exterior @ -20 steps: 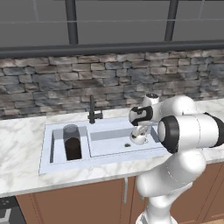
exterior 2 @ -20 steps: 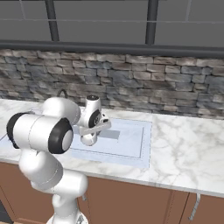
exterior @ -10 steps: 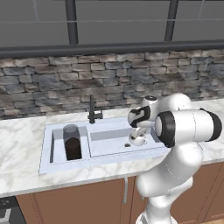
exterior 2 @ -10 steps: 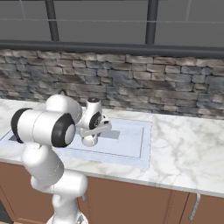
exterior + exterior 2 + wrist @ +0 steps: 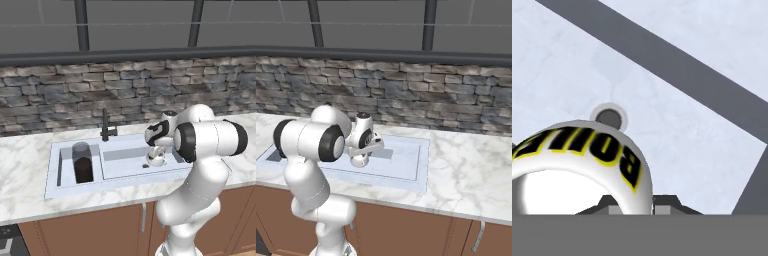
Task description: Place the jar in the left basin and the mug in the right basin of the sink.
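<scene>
The tall dark jar stands upright in the left basin of the sink. The white mug hangs just above the floor of the right basin, with my gripper shut on its rim. From the other side, the mug sits under the gripper over the right basin. In the hand view the mug carries yellow-black lettering, and the round drain lies just beyond it.
A thin dark faucet rises at the sink's rear edge between the basins. Marble counter stretches to the right of the sink. A stone wall runs along the back.
The gripper has sunk a little toward the right basin with the mug still in it, and the arm's elbow has swung slightly. The jar has not moved.
</scene>
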You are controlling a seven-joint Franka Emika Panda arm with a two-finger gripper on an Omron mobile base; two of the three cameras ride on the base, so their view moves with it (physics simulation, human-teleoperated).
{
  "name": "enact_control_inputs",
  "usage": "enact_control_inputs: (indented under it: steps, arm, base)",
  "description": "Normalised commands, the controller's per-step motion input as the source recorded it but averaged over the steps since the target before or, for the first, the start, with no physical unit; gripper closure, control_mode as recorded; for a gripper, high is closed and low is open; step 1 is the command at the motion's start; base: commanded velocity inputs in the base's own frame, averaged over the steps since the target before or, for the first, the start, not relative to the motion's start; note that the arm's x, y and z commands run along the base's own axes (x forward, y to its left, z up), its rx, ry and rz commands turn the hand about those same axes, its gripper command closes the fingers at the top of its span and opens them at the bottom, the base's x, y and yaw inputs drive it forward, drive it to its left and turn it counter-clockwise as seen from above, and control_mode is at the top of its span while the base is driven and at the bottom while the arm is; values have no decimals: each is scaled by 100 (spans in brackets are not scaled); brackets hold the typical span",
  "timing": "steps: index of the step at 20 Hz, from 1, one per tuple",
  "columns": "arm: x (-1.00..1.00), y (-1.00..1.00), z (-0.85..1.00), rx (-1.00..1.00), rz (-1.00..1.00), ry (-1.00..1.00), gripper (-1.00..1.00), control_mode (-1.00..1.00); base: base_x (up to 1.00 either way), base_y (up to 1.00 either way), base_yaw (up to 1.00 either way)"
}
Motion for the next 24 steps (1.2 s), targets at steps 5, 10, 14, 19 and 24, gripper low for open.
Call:
enact_control_inputs:
  steps: [5,10,14,19,24]
  arm:
    - [21,0,0,0,0,0,100,-100]
    - [16,0,-6,0,0,0,100,-100]
    - [11,0,-13,0,0,0,100,-100]
    - [13,0,-12,0,0,0,100,-100]
    - [14,0,-10,0,0,0,100,-100]
  base:
    - [0,0,0]
    - [0,0,0]
    - [0,0,0]
    - [0,0,0]
    - [0,0,0]
